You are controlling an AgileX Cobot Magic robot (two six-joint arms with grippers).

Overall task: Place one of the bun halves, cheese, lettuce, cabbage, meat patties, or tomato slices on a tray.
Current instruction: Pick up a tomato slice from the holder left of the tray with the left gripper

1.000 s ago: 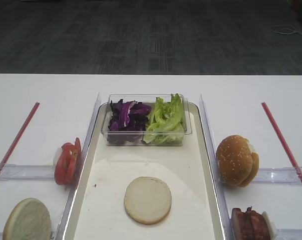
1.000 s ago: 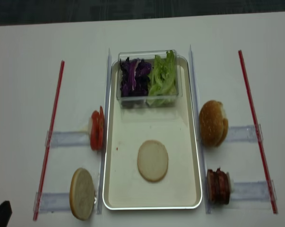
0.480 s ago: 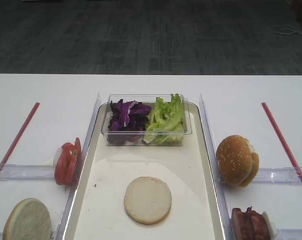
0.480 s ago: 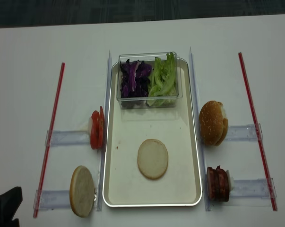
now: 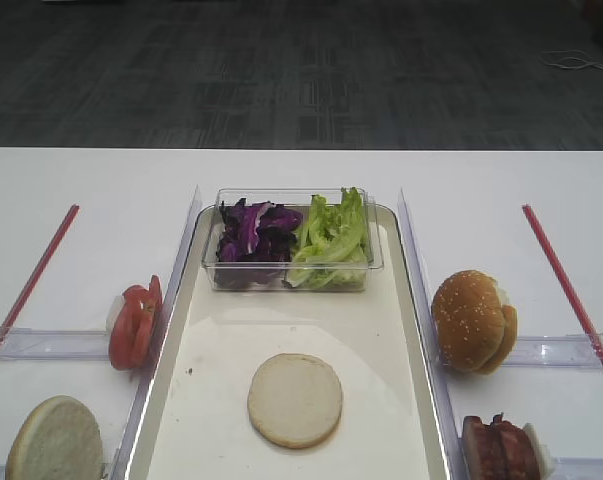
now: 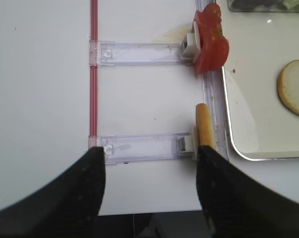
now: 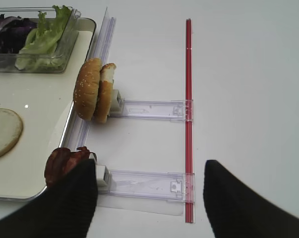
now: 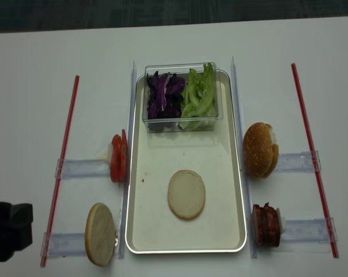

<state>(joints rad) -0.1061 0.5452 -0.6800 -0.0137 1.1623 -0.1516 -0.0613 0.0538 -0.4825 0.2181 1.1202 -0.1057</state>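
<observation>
One pale bun half point(image 5: 295, 400) lies flat on the cream tray point(image 8: 162, 156). A clear box at the tray's far end holds purple cabbage point(image 5: 253, 232) and green lettuce point(image 5: 329, 240). Left of the tray stand tomato slices point(image 6: 210, 38) and another bun half point(image 6: 205, 125) on edge. On the right are sesame bun halves point(image 7: 92, 89) and meat patties point(image 7: 62, 161). No cheese is in view. My left gripper point(image 6: 150, 163) is open over the bun's clear holder, with nothing between its fingers. Open as well, my right gripper point(image 7: 149, 173) hangs beside the patties.
Two red strips point(image 8: 67, 156) point(image 8: 312, 156) run along the white table outside the clear plastic holders point(image 7: 149, 109). Clear upright dividers point(image 5: 181, 260) flank the tray. The left arm's black end point(image 8: 6, 228) shows at the lower left edge. The table's near edge point(image 6: 154, 212) is just below my left gripper.
The left arm's black end has come further into the realsense view from the lower left corner. The food and tray have not moved.
</observation>
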